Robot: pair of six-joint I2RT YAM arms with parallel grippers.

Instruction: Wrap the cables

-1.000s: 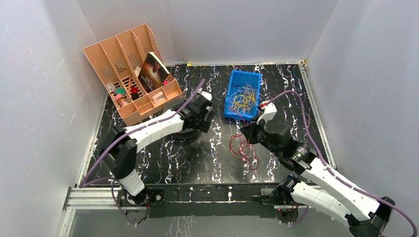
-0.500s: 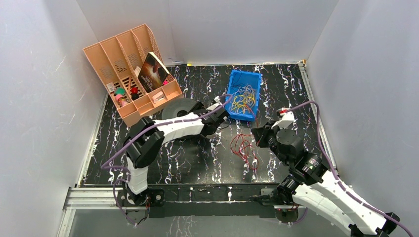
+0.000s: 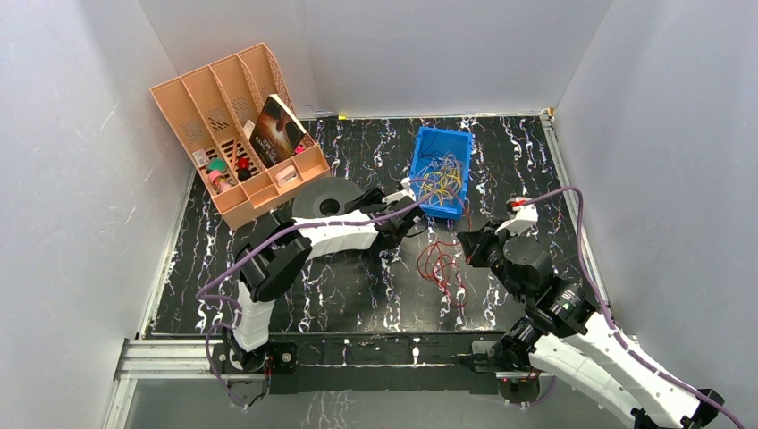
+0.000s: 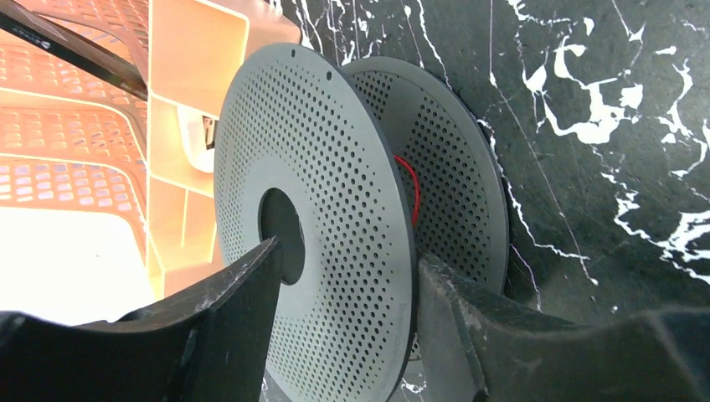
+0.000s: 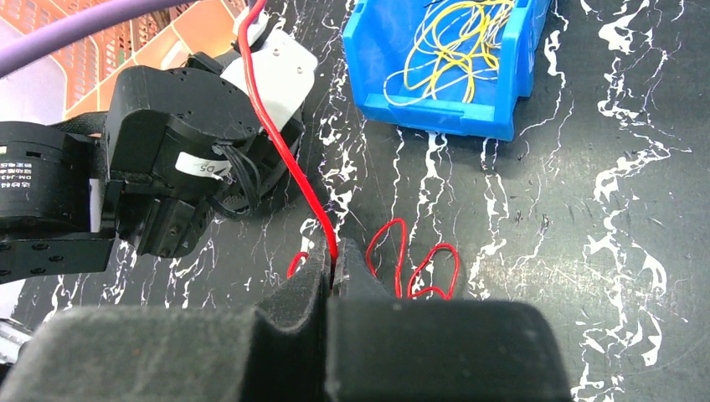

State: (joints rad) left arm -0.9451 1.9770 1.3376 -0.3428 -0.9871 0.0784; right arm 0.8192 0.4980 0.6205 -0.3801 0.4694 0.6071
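A grey perforated spool (image 3: 313, 198) lies by the organizer; in the left wrist view the spool (image 4: 335, 151) fills the frame, with a bit of red cable (image 4: 412, 188) between its two flanges. My left gripper (image 3: 362, 207) (image 4: 350, 251) is closing on the spool's near flange, one finger on each side. My right gripper (image 3: 467, 239) (image 5: 333, 264) is shut on the red cable (image 5: 276, 126), which runs taut from its jaws up over the left wrist. Loose red loops (image 3: 438, 266) lie on the table beside my right gripper and show in the right wrist view (image 5: 419, 268).
A blue bin (image 3: 422, 204) holding yellow wires stands behind the red loops and shows in the right wrist view (image 5: 502, 100). An orange desk organizer (image 3: 179, 98) with a book and small items stands at the back left, just behind the spool. White walls enclose the black marbled table (image 3: 357, 286).
My left arm has swung its forearm down and to the right, uncovering the spool. My right gripper has drawn back a little to the right with the red cable.
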